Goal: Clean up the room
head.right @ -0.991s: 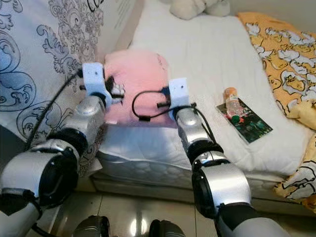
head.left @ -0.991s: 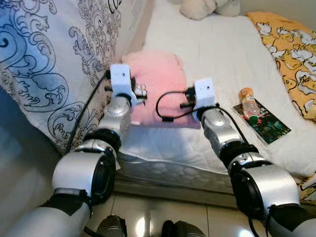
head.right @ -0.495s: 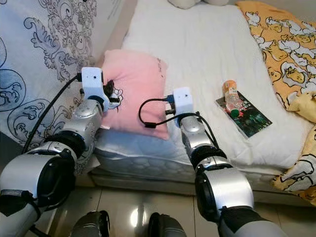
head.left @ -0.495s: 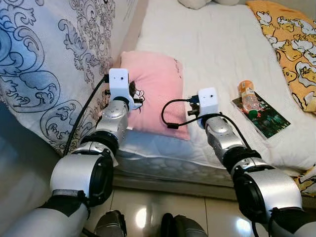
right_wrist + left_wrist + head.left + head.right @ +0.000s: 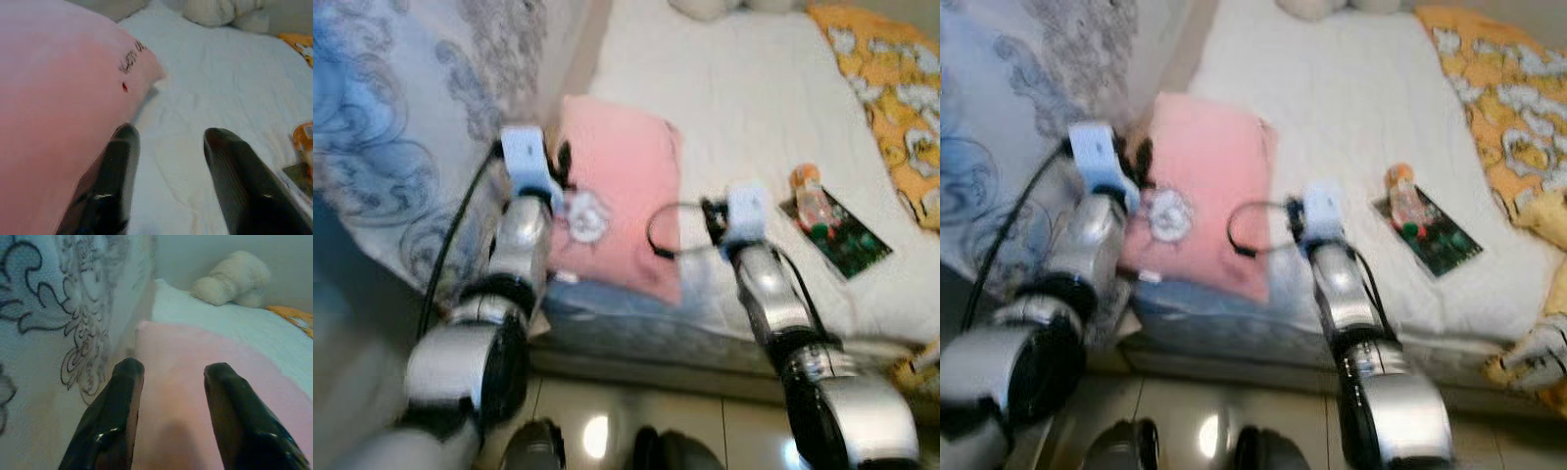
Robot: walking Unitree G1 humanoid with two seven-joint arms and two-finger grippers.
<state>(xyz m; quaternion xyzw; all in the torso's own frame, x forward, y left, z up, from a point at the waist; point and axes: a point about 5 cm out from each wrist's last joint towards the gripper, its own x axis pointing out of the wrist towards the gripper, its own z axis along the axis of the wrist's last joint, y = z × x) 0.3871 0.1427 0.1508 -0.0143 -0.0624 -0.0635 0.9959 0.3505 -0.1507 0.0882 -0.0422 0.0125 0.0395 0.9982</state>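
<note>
Flanking a pink pillow point(image 5: 625, 191), both claws gape apart.

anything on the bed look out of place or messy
Yes. A plastic bottle lies on its side across a dark book on the white sheet, neither belonging on a bed. The pink pillow sits askew at the mattress's near edge, its corner just short of it. Both grippers, left and right, are open by the pillow.
</note>
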